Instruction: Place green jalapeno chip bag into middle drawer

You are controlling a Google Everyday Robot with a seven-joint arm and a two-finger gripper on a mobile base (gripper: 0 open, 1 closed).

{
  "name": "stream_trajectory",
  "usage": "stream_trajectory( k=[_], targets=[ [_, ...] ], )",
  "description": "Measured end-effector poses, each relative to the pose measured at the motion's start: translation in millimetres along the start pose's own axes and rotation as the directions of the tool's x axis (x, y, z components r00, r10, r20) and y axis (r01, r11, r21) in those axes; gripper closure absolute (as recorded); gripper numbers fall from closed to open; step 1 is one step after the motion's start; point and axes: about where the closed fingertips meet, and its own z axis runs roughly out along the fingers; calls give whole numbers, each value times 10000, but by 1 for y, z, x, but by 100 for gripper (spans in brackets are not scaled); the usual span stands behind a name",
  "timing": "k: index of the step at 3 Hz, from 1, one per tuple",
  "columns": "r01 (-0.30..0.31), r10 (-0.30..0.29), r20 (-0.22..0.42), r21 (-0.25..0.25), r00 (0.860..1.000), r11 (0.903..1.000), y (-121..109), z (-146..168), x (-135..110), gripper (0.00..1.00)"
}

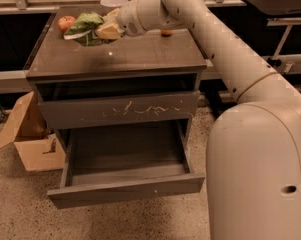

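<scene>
The green jalapeno chip bag (85, 25) is crumpled and held just above the back left of the cabinet top, with its shadow on the wood below. My gripper (106, 31) is shut on the bag's right end, its tan fingers (110, 32) pinching it. The arm reaches in from the right across the top. The middle drawer (125, 188) is pulled open below, and its grey inside shows nothing in it. Above it is the shut drawer front with whitish scratches (140, 109).
A red apple (65, 22) sits on the cabinet top (120, 56) just left of the bag. A white bowl (114, 1) stands at the back, a small orange thing (166, 32) under the arm. An open cardboard box (30, 136) lies on the floor left of the cabinet.
</scene>
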Motion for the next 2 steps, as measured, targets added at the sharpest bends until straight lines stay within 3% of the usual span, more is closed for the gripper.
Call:
stream_trajectory(
  k=[1, 2],
  targets=[
    [8, -8, -21, -60, 10000, 10000, 2, 4, 2, 100],
    [3, 1, 70, -633, 10000, 9980, 14, 6, 2, 100]
  ],
)
